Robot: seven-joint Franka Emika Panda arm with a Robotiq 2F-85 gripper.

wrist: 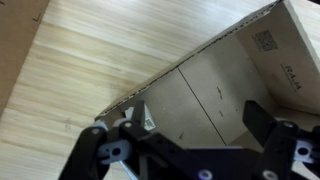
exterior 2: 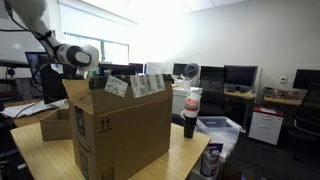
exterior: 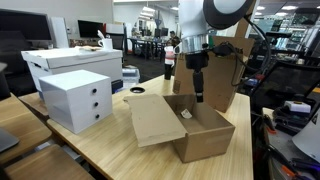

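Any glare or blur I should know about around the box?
Wrist view: gripper dark and soft up close, cardboard box wall evenly lit. In an exterior view, bright windows backlight the box, shading its near face. In an exterior view, its interior is evenly lit.

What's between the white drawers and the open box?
In an exterior view, only bare table and the box's folded-out flap lie between drawers and box.

The arm (exterior: 208,14) is built of rounded white links, with dark grey bands at the joints in both exterior views. Below them sits a pale, cylindrical wrist section (exterior: 195,42). The gripper (exterior: 199,96) is black. In the wrist view its two fingers (wrist: 100,155) are linked dark bars, with round pale pivot pins and screw heads along them.
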